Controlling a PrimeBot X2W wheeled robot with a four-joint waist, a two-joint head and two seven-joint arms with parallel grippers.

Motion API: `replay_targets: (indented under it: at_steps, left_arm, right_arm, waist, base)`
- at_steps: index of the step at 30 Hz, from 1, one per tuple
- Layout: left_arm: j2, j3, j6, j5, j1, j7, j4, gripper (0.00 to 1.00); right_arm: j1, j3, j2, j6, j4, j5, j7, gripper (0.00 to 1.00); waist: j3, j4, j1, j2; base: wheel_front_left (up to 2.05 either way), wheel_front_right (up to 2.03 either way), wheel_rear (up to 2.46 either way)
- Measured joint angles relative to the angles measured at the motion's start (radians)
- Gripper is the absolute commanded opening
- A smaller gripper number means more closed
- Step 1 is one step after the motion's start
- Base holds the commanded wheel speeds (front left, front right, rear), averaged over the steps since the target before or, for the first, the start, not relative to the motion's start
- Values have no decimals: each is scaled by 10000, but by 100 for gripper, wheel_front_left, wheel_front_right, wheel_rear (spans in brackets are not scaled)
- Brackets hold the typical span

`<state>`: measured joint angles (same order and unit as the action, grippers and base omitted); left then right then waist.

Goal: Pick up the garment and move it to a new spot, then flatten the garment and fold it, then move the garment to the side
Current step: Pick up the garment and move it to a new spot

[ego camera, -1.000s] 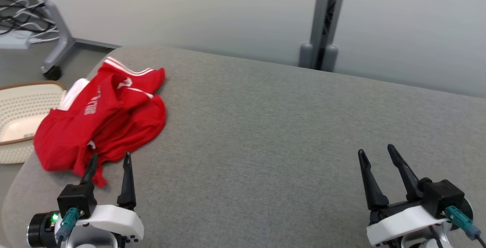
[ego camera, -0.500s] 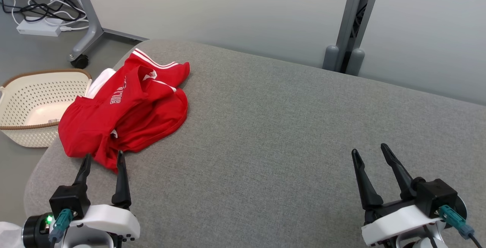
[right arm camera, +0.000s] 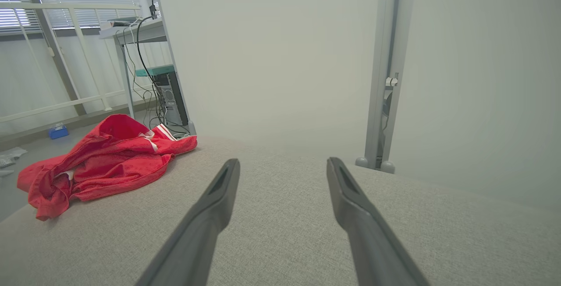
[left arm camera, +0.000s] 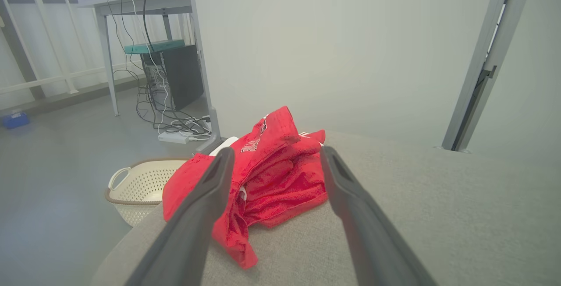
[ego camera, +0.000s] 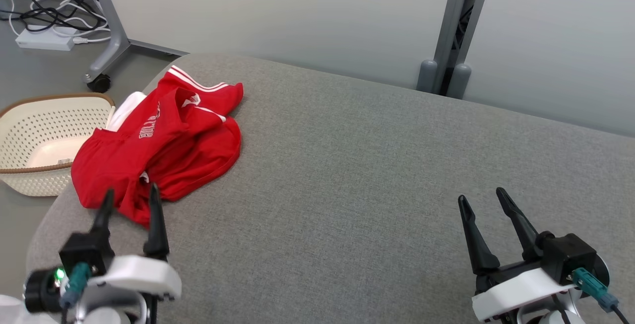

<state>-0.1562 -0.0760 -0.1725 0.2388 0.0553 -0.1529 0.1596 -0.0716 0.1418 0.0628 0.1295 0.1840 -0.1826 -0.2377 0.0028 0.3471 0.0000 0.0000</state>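
Left hand (ego camera: 130, 190) has edged forward, fingertips hiding part of the garment (ego camera: 163, 140).

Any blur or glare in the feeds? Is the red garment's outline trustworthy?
Head view: even light, no glare, red garment sharp, left pincer slightly smeared. Left wrist view: its own fingers soft, garment clear. Right wrist view: washed-out, pale haze.

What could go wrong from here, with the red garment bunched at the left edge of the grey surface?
1. The garment lies crumpled in layers. The open left tool, pointed at its near flap, might pinch only one layer and drag the heap instead of lifting it.
2. The garment sits at the edge of the grey surface, beside the basket. A sideways nudge could push it off.
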Motion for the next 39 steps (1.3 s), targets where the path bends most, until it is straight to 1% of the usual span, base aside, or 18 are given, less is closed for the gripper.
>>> replay_targets:
  at_steps: [3,6,9,11,14,17,20,25,30,35,37,38,39]
  left_arm:
    - [-199,15,-36,-86,568,75,-731,100]
    - [-476,69,-48,-201,1274,451,-1737,100]
    - [-830,151,-27,-345,2310,892,-2631,100]
    - [-1024,174,52,-374,3109,1229,-2861,100]
    - [-1275,242,194,-314,4225,1818,-2569,100]
    - [-1478,320,359,-73,5223,2491,-1599,100]
    - [-1722,431,525,178,5837,3177,-4,100]
    - [-1985,573,759,548,6364,3839,2832,100]
    - [-2184,738,961,796,6706,3925,5118,100]
    - [-2090,719,1168,976,7090,3724,6518,100]
    - [-2023,721,1097,1005,7287,3685,6941,100]
    - [-2008,715,1097,1028,7343,3684,7122,89]
    - [-2008,715,1097,1028,7343,3684,7122,40]
  right_arm:
    - [-3,-13,21,0,-59,0,13,100]
    - [-15,-25,17,0,-146,0,54,100]
    - [-92,33,33,0,-280,0,102,100]
    - [-237,61,54,0,-382,6,117,100]
    - [-356,-15,102,0,-485,8,180,100]
    - [-513,-104,188,0,-700,42,221,100]
    - [-707,-56,314,0,-800,50,249,100]
    - [-999,-23,431,0,-899,46,265,100]
    - [-1362,130,606,0,-1016,48,328,100]
    - [-1562,213,721,0,-1034,42,349,100]
    - [-1700,226,761,0,-1024,42,351,100]
    - [-1734,230,771,0,-1018,42,351,100]
    - [-1734,230,771,0,-1018,42,351,100]
  waist:
    - [35,-75,0,0]
    - [126,-186,0,0]
    - [300,-342,0,0]
    - [455,-481,0,0]
    - [756,-698,0,0]
    - [1125,-911,0,0]
    - [1538,-1130,0,0]
    - [2229,-1475,0,0]
    - [2923,-1717,0,0]
    - [3469,-1861,0,0]
    - [3618,-1870,0,0]
    - [3672,-1866,0,0]
    - [3672,-1866,0,0]
  base:
    - [0,0,0]
    - [0,0,0]
    - [0,0,0]
    - [0,0,0]
    - [0,0,0]
    - [0,0,0]
    - [0,0,0]
    - [0,0,0]
    - [0,0,0]
    - [0,0,0]
    - [0,0,0]
    - [0,0,0]
    - [0,0,0]
